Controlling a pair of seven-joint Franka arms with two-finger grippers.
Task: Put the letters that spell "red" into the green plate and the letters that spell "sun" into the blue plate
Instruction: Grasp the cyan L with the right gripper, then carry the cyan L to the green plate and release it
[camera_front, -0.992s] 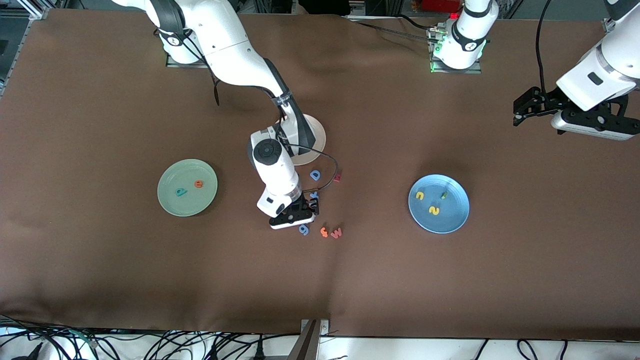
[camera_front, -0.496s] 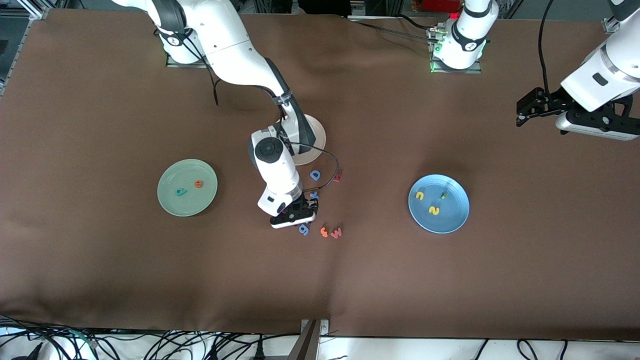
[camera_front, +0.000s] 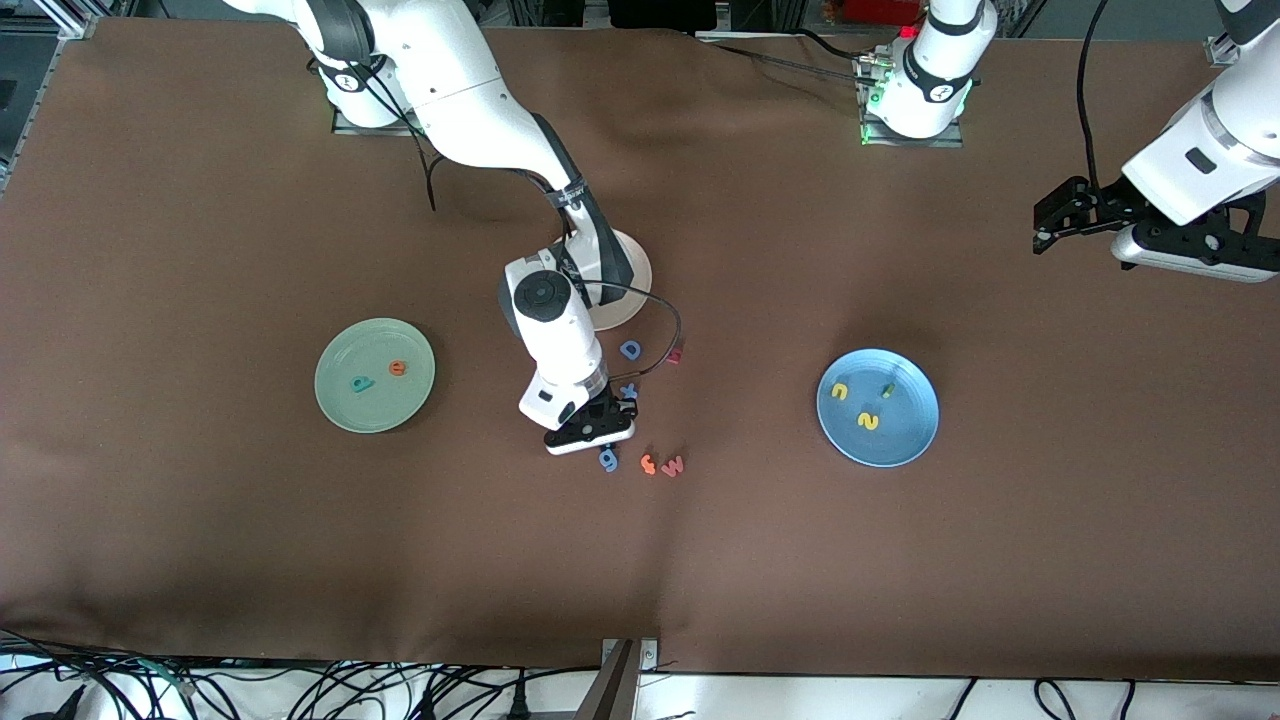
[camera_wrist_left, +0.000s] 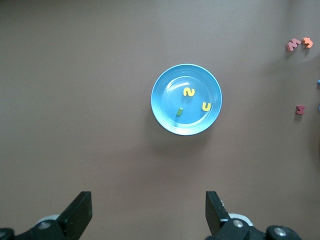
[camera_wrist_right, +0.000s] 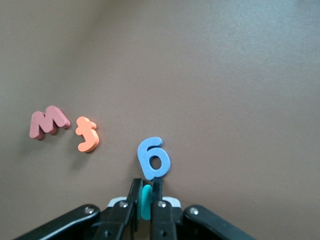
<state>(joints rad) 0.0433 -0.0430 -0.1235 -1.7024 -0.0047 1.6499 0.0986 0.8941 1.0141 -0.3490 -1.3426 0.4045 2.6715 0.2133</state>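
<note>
While the left tool (camera_front: 1045, 222) is waiting with fingers spread wide above the bench (camera_front: 200, 550) near its own end, the right tool (camera_wrist_right: 146, 200) is squeezing a teal letter (camera_wrist_right: 146, 201) edge-on between its fingertips, just beside the blue "g" (camera_wrist_right: 153, 159). Teal "d" (camera_front: 362, 383) and orange "e" (camera_front: 398, 369) are lying in the green plate (camera_front: 340, 400); the blue plate (camera_front: 905, 445) is holding three letters.

The g (camera_front: 607, 459), f (camera_front: 648, 464) and w (camera_front: 673, 465) lie in a row (g nearest) just beside the right gripper (camera_front: 613, 412).
</note>
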